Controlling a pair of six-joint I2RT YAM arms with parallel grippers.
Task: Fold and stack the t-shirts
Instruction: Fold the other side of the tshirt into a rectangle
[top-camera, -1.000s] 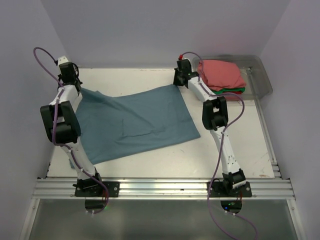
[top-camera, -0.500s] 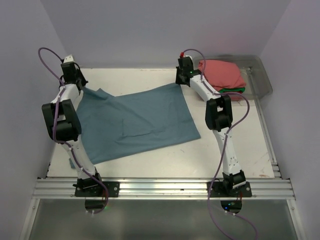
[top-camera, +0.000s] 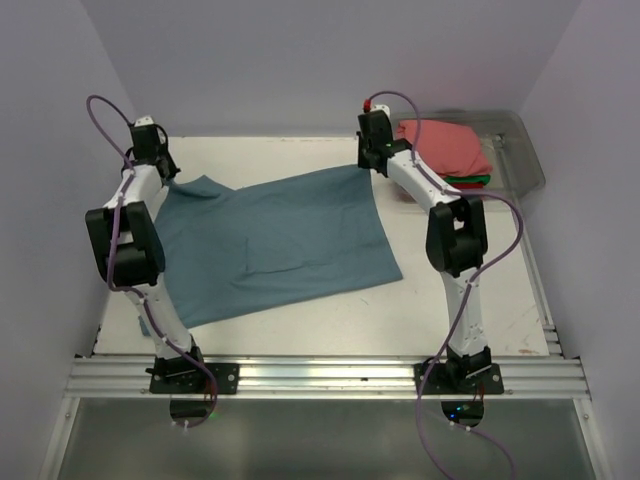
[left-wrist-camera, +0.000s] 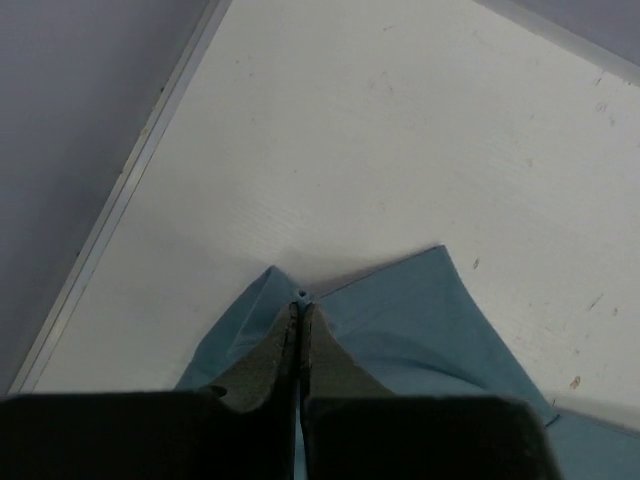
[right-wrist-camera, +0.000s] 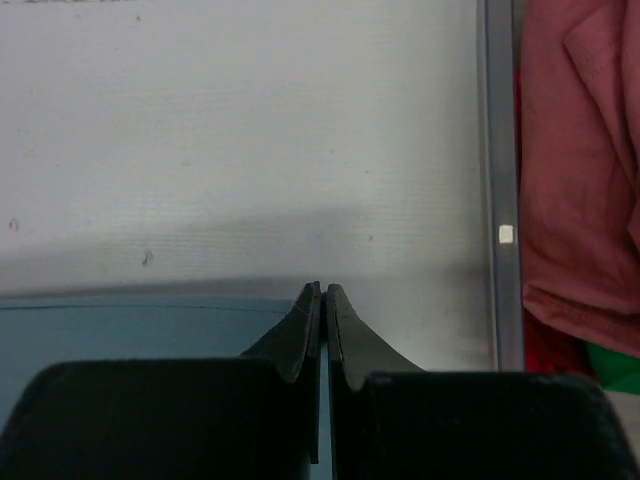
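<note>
Across the table (top-camera: 330, 322), the slate-blue t-shirt (top-camera: 270, 245) spreads, long axis left to right.

Lighting was bright, even and diffuse. Soft shadows lay on the table (right-wrist-camera: 200, 240). The left gripper (left-wrist-camera: 301, 306) showed dark and slightly blurred.

**A:** What sits at the bottom of the frame?

**B:** The right gripper (right-wrist-camera: 322, 292). Its two dark fingers are pressed together, with a sliver of blue in the slit between them.

**A:** Is that blue cloth?

**B:** Yes, the blue t-shirt (right-wrist-camera: 130, 330). Its far edge runs level from the left border up to the fingers, above the white table (right-wrist-camera: 250, 120).

**A:** And on the right?

**B:** A grey strip (right-wrist-camera: 497, 120) runs top to bottom. Beyond it lies a pink t-shirt (right-wrist-camera: 580, 150), with a bit of a red t-shirt (right-wrist-camera: 545, 355) and a green t-shirt (right-wrist-camera: 618, 368) showing under its near edge.
</note>
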